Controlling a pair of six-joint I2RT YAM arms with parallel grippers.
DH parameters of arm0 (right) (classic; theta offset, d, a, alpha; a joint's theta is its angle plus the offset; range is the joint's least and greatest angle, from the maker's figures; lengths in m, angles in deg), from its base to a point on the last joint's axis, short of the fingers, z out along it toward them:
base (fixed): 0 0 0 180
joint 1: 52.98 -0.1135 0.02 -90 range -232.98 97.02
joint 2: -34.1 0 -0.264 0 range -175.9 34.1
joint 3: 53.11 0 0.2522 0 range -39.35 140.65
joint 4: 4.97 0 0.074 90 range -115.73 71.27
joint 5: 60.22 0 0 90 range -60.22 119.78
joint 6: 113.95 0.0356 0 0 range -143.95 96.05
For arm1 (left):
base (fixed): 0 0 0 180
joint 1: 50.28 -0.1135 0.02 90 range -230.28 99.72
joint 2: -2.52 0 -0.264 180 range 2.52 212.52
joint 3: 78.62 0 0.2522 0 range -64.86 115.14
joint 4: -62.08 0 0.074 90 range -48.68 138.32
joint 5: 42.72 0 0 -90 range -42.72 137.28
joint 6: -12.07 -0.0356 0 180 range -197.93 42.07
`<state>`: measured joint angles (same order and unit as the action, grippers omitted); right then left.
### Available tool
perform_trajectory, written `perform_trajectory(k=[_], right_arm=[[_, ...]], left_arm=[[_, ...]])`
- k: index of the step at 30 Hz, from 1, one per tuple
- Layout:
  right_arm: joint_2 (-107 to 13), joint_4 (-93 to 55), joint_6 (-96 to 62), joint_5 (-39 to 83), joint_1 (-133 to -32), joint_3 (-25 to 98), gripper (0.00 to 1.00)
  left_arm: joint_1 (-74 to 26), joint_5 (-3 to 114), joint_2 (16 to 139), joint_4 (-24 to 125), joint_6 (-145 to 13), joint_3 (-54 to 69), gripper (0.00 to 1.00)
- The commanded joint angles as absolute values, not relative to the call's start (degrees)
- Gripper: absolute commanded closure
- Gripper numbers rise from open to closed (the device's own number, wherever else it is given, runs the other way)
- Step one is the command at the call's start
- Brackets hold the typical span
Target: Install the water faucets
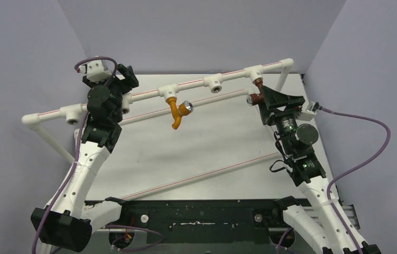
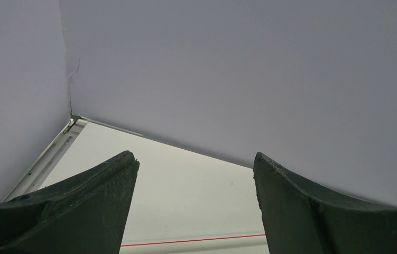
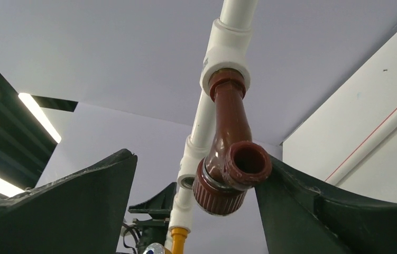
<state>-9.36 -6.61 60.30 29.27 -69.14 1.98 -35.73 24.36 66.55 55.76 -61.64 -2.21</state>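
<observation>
**Red-brown faucet (image 3: 228,143) at its socket, jaws wide around it**

The right gripper (image 3: 193,156) has its jaws spread and pinches nothing. The red-brown faucet hangs between them. Its round spout mouth lies against, or just beside, the inner face of one finger (image 3: 312,211), and the other finger stands well apart from it. The faucet's neck enters a white T-socket (image 3: 227,53) on the pipe (image 1: 143,96) overhead. From this low angle I cannot tell whether the thread is fully home.

The left gripper (image 2: 193,156) is also spread and empty. It sits near the left stretch of the pipe and looks out at the bare wall (image 2: 238,69) and the table (image 2: 196,196).

The orange-yellow faucet (image 1: 177,112) already hangs from its own socket farther along, spout down, with a shiny knob at its side. The step in hand therefore looks like seating the second faucet. The next move calls for either closing squarely on the body for another turn or drawing straight back without nudging the spout.

- **Red-brown faucet:** glossy moulded plastic with a bent neck and a ribbed collar (image 3: 220,196) below the bore.
- **Pipe and sockets:** smooth matte white, and the pipe carries a thin red stripe.
- **Fingers:** black, wedge-shaped and coarse-grained.
- **Open socket (image 1: 216,84):** it sits between the two faucets.
</observation>
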Motion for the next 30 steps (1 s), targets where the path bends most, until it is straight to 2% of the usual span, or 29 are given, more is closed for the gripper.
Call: perform_trajectory(k=[1, 7, 14, 21, 30], right_arm=[[-5.84, -10.93, 55.41, 28.47, -68.90, 2.20, 0.18], [-1.50, -20.94, 49.87, 29.59, -68.93, 3.43, 0.13], [1.70, -28.88, 36.33, 33.19, -68.92, 7.90, 0.11], [1.40, -31.77, 17.08, 33.98, -68.89, 11.49, 0.12], [2.29, -24.82, -15.71, 27.87, -68.95, 11.72, 0.12]], left_arm=[[-34.63, 25.74, 69.11, 40.08, -61.36, -6.70, 0.22], [-34.62, 25.77, 69.12, 40.14, -61.23, -6.74, 0.22], [-34.63, 26.00, 69.22, 40.14, -61.15, -6.71, 0.22], [-34.63, 26.02, 69.14, 40.12, -61.17, -6.72, 0.22], [-34.72, 26.15, 69.25, 40.14, -61.15, -6.59, 0.22]])
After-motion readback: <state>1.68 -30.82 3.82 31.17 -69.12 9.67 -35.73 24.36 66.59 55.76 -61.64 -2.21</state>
